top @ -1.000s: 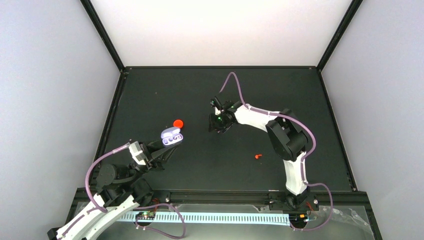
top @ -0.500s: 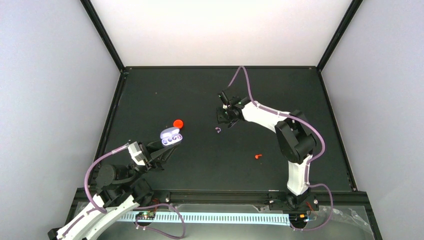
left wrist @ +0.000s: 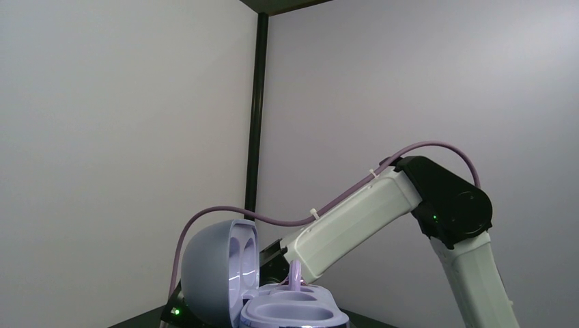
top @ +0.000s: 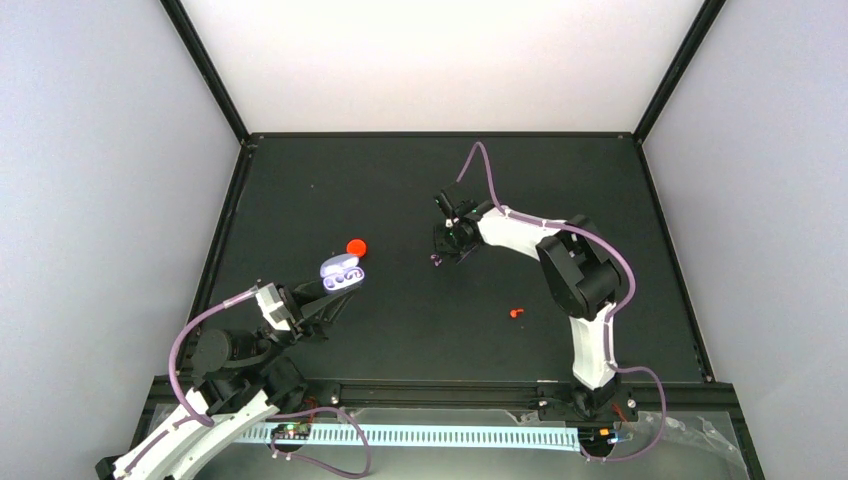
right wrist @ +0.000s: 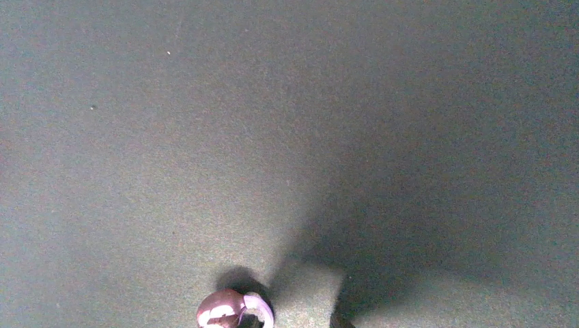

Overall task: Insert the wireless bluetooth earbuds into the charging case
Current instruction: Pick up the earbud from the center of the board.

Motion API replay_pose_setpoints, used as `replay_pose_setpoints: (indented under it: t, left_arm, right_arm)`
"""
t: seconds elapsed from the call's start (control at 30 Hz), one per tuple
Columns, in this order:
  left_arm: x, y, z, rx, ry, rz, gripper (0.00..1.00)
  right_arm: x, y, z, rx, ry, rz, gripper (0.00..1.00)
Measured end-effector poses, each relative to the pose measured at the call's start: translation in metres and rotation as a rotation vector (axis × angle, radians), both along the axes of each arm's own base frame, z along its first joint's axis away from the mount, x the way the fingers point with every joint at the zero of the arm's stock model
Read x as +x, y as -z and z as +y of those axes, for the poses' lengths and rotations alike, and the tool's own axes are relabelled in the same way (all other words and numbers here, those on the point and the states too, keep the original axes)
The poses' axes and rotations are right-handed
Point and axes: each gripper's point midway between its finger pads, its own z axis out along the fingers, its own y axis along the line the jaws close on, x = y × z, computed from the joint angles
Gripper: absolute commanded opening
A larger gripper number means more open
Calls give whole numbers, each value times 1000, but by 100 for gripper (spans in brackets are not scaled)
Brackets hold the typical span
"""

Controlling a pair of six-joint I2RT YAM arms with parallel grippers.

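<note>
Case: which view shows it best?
Left wrist: the case sits close up, lid open, inside visible, though its bottom is cropped. Top external shows the case whole but tiny. Right wrist doesn't show it.

Pale lavender charging case [top: 342,272], purple-and-whitish earbud [right wrist: 225,309], red cap [top: 354,246], small red bit [top: 515,312], matte black table [top: 400,180]

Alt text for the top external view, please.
The right gripper is poised at a tiny purple earbud on the black table. At left, the left gripper is at the open charging case, a red cap just beyond.
</note>
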Motion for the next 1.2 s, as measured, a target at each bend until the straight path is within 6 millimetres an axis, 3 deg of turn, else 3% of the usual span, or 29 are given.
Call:
replay_pose_setpoints:
  t: [0.3, 0.63, 1.2]
  left_arm:
    - [0, 0, 0, -1, -2, 1, 2]
    - [0, 0, 0, -1, -2, 1, 2]
    - [-2, -2, 3, -11, -2, -9, 2]
  right_arm:
    - [0, 3, 2, 3, -13, 12, 26]
    - [-2, 3, 18, -53, -71, -15, 25]
    - [-13, 5, 28, -121, -121, -42, 1]
